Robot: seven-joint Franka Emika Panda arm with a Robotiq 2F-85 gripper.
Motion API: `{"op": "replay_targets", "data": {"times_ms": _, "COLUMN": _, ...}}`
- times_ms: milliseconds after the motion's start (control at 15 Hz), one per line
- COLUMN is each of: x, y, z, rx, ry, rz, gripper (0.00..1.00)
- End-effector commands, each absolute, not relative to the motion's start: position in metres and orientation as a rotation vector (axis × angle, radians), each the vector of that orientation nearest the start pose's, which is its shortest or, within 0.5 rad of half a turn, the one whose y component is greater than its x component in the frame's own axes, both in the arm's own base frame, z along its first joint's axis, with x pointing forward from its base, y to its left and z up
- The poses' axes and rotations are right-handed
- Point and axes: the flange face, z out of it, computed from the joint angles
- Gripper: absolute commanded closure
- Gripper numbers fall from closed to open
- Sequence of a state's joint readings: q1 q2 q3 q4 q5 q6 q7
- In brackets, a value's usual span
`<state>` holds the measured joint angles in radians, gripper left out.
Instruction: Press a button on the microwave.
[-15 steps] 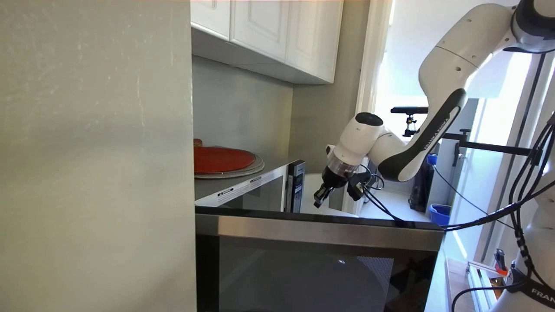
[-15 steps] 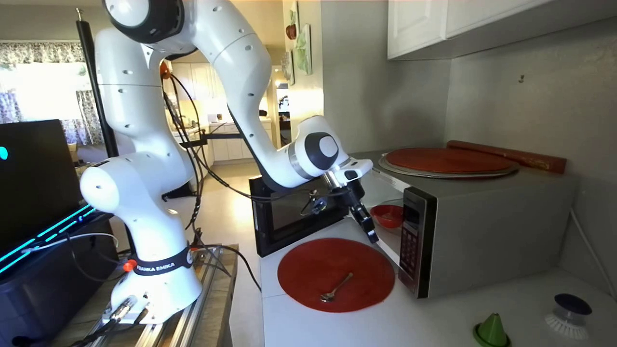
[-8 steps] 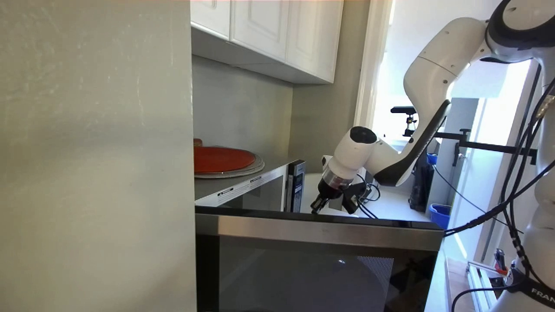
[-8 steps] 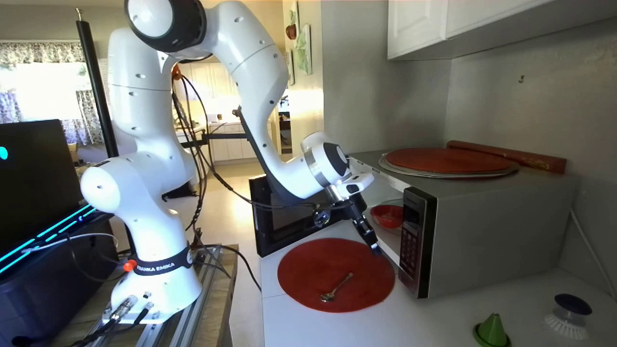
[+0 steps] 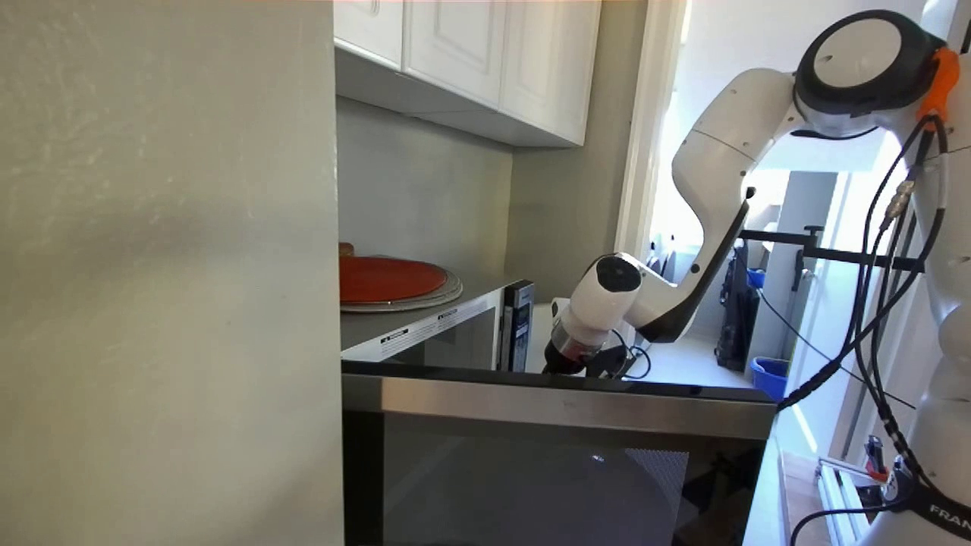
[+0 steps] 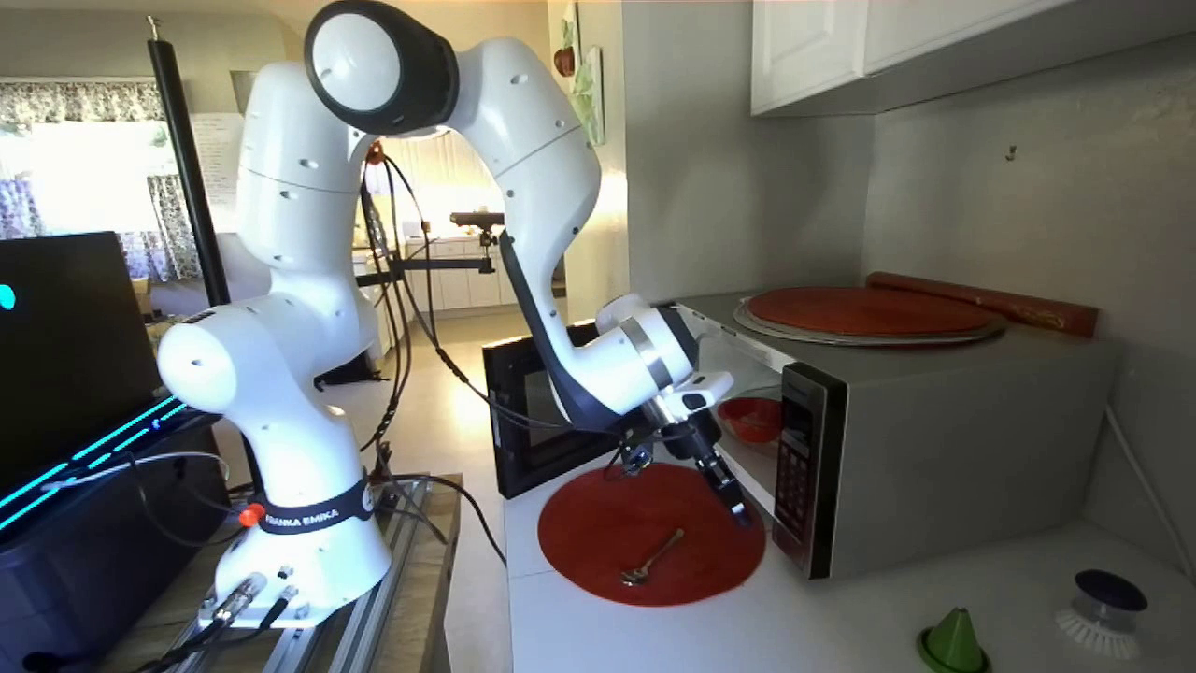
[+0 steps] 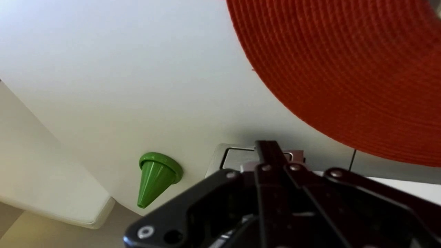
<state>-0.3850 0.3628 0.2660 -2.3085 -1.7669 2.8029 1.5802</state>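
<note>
The microwave (image 6: 972,458) stands on the counter with its grey side facing an exterior view. Its door (image 5: 561,409) hangs open. The narrow control panel (image 6: 796,463) has a dark display and rows of keys. In the wrist view a large silver-framed button (image 7: 237,158) of the microwave shows behind my fingertips, partly covered. My gripper (image 7: 267,143) is shut and empty, fingertips together. In an exterior view the gripper (image 6: 740,516) points down in front of the panel's lower part, over the mat. Whether it touches the panel cannot be told. The fingers are hidden behind the door in an exterior view.
A red round mat (image 6: 598,533) with a spoon (image 6: 652,561) lies before the microwave. A green cone (image 6: 955,640) and a brush (image 6: 1104,608) stand on the counter. A red bowl (image 6: 752,418) sits inside the microwave. White cabinets (image 6: 808,47) hang above.
The arm has moved down and slightly toward the microwave panel. The fingertips dropped from bowl height to the panel's lower part and sank behind the open door's top edge.
</note>
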Motion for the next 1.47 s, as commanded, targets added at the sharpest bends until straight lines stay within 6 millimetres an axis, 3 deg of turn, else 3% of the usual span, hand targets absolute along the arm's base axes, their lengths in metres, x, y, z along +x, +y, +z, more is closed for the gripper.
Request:
{"op": "replay_targets", "data": {"times_ms": 0, "x": 0.511, "y": -0.002, "z": 0.166, "rx": -3.337, "ry": 0.086, "rz": -0.914, "gripper": 1.00}}
{"op": "replay_targets", "data": {"times_ms": 267, "x": 0.524, "y": 0.004, "z": 0.162, "rx": -3.309, "ry": 0.079, "rz": -0.964, "gripper": 1.00}}
{"op": "replay_targets", "data": {"times_ms": 467, "x": 0.528, "y": 0.004, "z": 0.169, "rx": -3.288, "ry": 0.079, "rz": -1.010, "gripper": 1.00}}
{"op": "replay_targets", "data": {"times_ms": 1400, "x": 0.517, "y": -0.002, "z": 0.177, "rx": -3.266, "ry": 0.035, "rz": -1.105, "gripper": 1.00}}
